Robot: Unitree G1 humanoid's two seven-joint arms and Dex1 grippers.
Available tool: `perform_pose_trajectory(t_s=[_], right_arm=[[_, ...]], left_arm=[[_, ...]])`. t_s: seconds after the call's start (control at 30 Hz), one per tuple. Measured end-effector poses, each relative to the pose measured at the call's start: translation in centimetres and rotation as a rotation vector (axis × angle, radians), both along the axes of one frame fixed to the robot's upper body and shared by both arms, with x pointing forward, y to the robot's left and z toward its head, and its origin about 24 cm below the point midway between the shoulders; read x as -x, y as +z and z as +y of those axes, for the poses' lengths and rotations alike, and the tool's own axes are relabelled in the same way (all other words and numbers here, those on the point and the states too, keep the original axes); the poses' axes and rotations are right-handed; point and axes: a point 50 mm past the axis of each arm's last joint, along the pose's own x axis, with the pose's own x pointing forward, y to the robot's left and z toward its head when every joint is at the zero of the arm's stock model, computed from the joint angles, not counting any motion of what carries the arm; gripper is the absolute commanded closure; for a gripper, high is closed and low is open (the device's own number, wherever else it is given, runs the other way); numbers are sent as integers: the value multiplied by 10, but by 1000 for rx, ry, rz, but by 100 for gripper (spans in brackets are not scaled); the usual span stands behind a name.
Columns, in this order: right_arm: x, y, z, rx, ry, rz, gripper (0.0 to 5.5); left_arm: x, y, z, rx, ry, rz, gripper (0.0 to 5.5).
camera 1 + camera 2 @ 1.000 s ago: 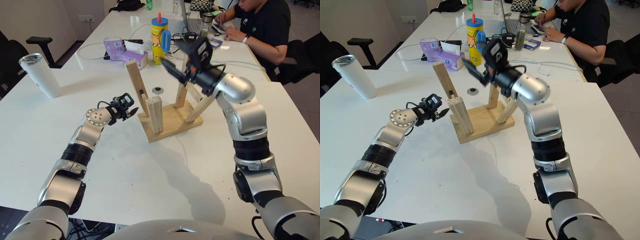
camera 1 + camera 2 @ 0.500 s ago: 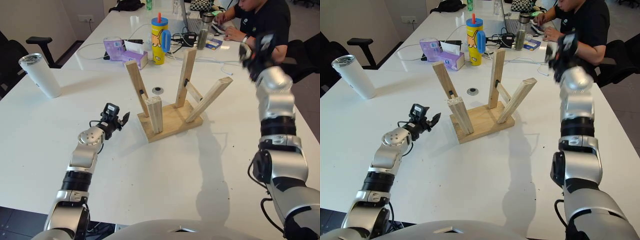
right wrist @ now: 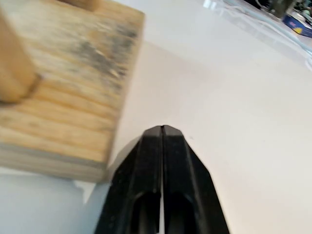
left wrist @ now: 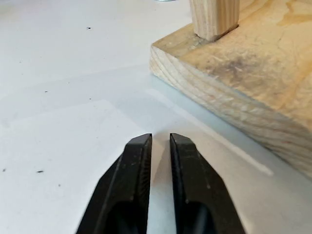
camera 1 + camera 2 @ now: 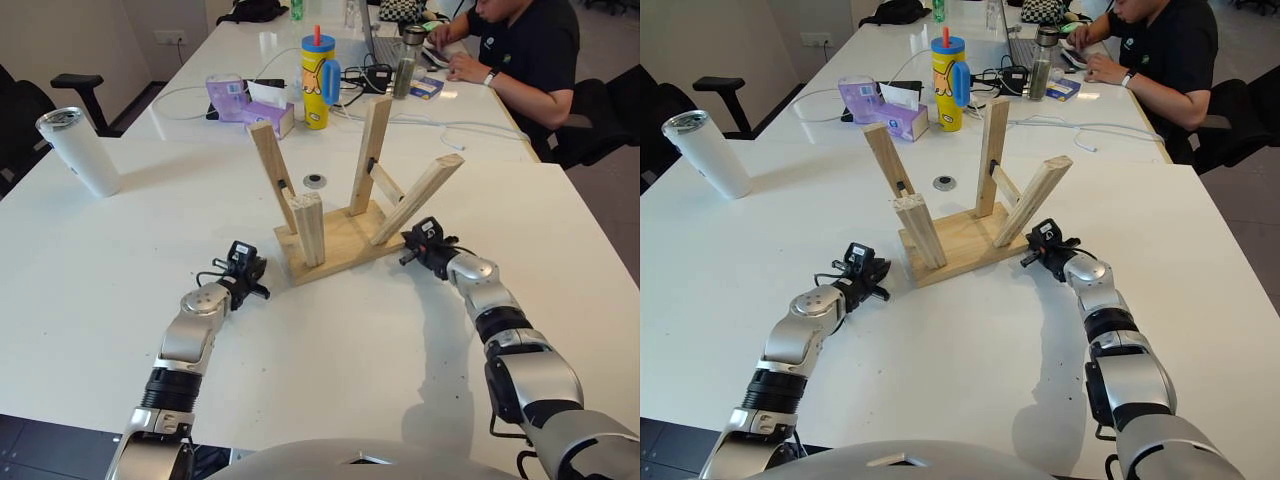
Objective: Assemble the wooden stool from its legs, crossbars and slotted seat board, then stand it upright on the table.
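Kid: Where's the stool now?

Me: The stool (image 5: 345, 200) is upside down, mid table (image 5: 330, 350). Its board (image 5: 350, 248) lies flat and 4 legs (image 5: 308, 228) stick up, w/ a crossbar (image 5: 386, 184) between the 2 legs on my right side.

Kid: And ur claws?

Me: Both are low, by the board. My left claw (image 5: 250, 272) is just beside the board's near left corner, not touching. It's almost closed, only a thin slit, w/ nothing in it. My right claw (image 5: 412, 243) is at the right corner, v. close; can't tell if it touches. It's pinched tight & holds nothing too.

Kid: So what's next?

Me: I think it's a push to get the board square on the table, w/ the stool still upside down.

Kid: How do u flip it well later?

Me: Open both claws wide first, bc the board looks thick. Grab its edge on 2 far-apart sides, not the legs, bc legs may pull out of the slots. Lift both sides together & turn slow. If 1 side goes faster, the stool may twist & slip. Set all 4 legs down flat b4 letting go.
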Motion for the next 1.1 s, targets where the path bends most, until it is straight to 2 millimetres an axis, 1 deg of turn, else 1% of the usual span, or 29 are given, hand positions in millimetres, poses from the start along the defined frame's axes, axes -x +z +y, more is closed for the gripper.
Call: perform_pose_trajectory(t_s=[0.07,0.17,0.27,0.33,0.47,0.57,0.7,0.73,0.77,0.93,1.0,1.1], right_arm=[[9,-2,9,-30,115,20,550],[18,-2,17,-49,178,32,550],[22,-1,20,-57,177,41,550],[22,0,22,-56,141,37,550],[25,0,24,-61,96,33,550],[31,0,25,-67,82,34,550],[39,2,27,-74,78,49,550],[42,6,30,-83,86,44,550],[42,9,34,-99,91,38,550],[39,30,37,-94,102,-11,550],[38,33,37,-87,101,-17,550],[36,32,36,-72,96,-12,550]], left_arm=[[2,0,0,0,2,7,525],[2,0,6,-10,28,10,525],[2,1,11,-16,37,7,525],[1,0,13,-12,28,0,525],[-3,-1,13,-1,4,-9,525],[-4,0,13,2,-4,-16,525],[-5,12,8,17,-13,-66,525],[-5,23,3,43,-30,-108,525],[-6,28,-1,54,-28,-128,525],[-6,47,-2,62,-26,-175,525],[-6,48,-2,61,-24,-175,525],[-6,42,2,61,-7,-151,525]])
